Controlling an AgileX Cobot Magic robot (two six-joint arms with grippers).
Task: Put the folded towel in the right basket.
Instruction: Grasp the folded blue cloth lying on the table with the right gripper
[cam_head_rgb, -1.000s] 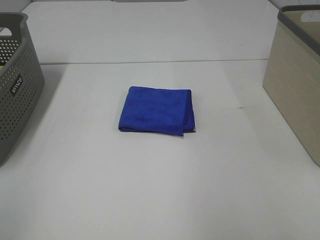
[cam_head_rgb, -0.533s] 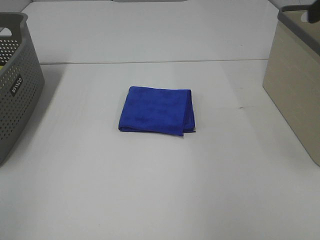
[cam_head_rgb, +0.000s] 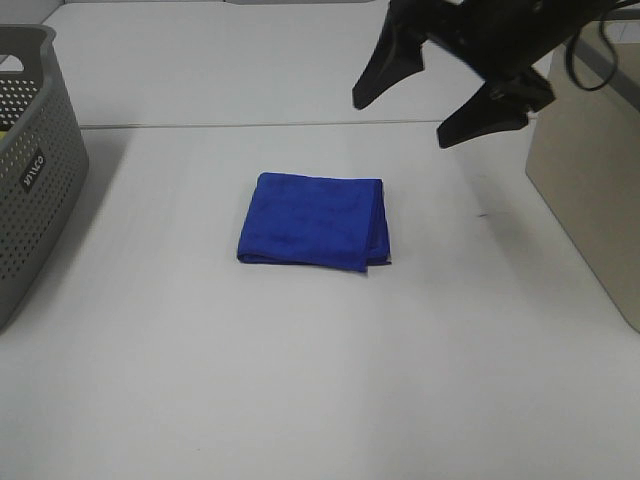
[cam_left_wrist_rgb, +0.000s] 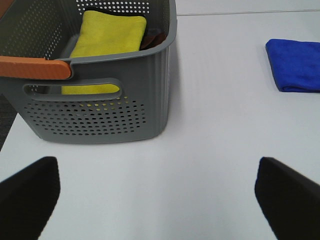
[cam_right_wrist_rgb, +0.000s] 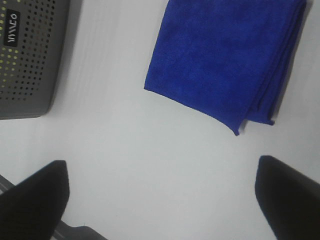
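While folded towel (cam_head_rgb: 312, 221) lies flat mid-table, right gripper (cam_head_rgb: 408, 115) hovers far-right of it, jaws apart; left gripper (cam_left_wrist_rgb: 156, 172) jaws likewise apart.

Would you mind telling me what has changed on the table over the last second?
The right gripper has swung in from the upper right of the high view and now hangs open and empty above the table, beyond the folded towel. Nothing was grasped or released. The towel, grey basket and beige basket have not moved.
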